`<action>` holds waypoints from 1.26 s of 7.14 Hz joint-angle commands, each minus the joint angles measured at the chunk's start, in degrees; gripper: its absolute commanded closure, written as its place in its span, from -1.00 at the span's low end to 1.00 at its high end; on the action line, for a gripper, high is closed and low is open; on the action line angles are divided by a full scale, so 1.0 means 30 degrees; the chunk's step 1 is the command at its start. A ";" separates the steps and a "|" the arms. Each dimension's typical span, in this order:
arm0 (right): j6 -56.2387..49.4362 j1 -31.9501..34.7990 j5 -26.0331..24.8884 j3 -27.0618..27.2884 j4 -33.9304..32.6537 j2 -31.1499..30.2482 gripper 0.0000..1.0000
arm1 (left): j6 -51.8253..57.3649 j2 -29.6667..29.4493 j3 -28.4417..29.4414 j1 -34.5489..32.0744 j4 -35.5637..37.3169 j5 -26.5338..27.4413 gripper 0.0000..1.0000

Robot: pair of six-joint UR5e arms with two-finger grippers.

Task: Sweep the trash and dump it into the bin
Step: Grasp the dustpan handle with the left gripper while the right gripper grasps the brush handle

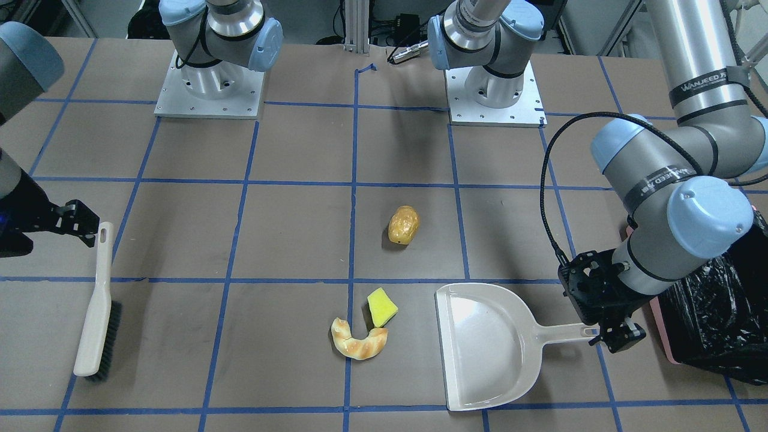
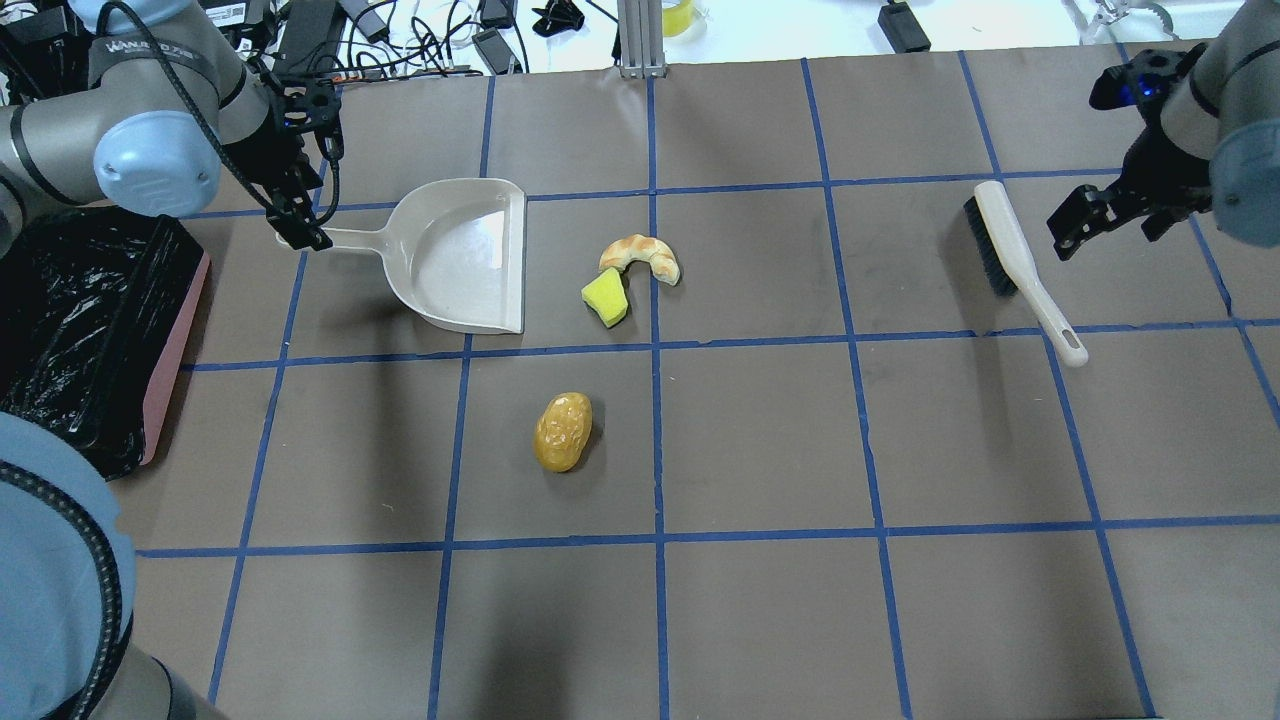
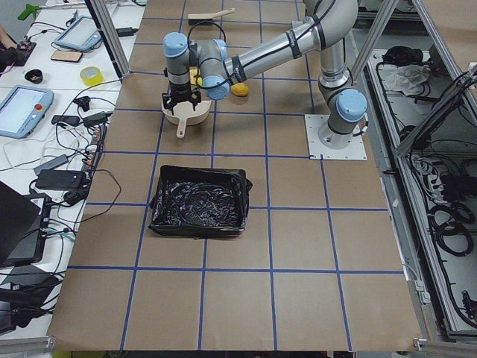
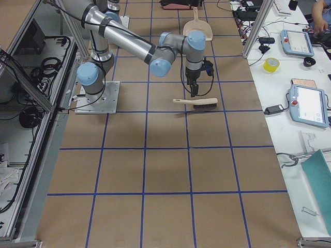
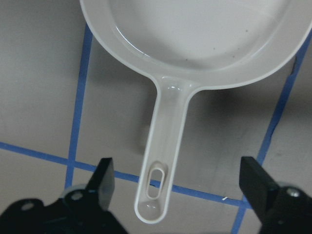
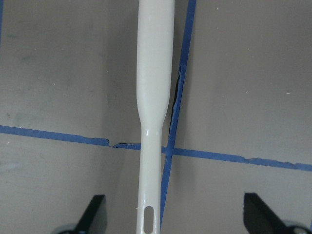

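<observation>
The trash lies mid-table: a golden-brown potato-like lump [image 1: 403, 225] [image 2: 563, 431], a yellow-green sponge wedge [image 1: 382, 306] [image 2: 605, 298] and a tan croissant [image 1: 359, 341] [image 2: 642, 255] touching it. The pink bin with its black bag [image 1: 714, 318] [image 2: 90, 320] [image 3: 197, 201] stands at my left. My left gripper [image 1: 615, 337] [image 2: 300, 220] [image 5: 178, 178] is open, its fingers well above the end of the cream dustpan's [image 1: 486, 345] [image 2: 460, 255] [image 5: 195, 39] handle. My right gripper [image 1: 84, 225] [image 2: 1108, 228] [image 6: 175, 214] is open over the handle of the brush [image 1: 96, 312] [image 2: 1015, 260] [image 6: 153, 73].
The dustpan's open mouth faces the sponge and croissant. The brown table carries a grid of blue tape. Both arm bases [image 1: 210, 90] [image 1: 495, 96] stand at the robot's edge. Cables and chargers [image 2: 400, 35] lie beyond the far edge.
</observation>
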 commanded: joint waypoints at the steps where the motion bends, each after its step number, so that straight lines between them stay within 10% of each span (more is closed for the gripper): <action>1: -0.0260 -0.0050 -0.0059 0.1474 -0.1560 0.0841 -1.00 | 0.1225 -0.1054 0.0315 0.0002 0.1281 0.0046 -0.83; 4: -0.0233 -0.0050 -0.0031 0.1597 -0.1714 0.1956 -0.99 | 0.3159 -0.1937 0.0318 0.0002 0.1578 0.0016 -0.83; 9: 0.0002 -0.0050 -0.0001 0.1567 -0.1832 0.2487 -0.04 | 0.3218 -0.2054 -0.0736 -0.0027 0.1548 -0.0218 -0.82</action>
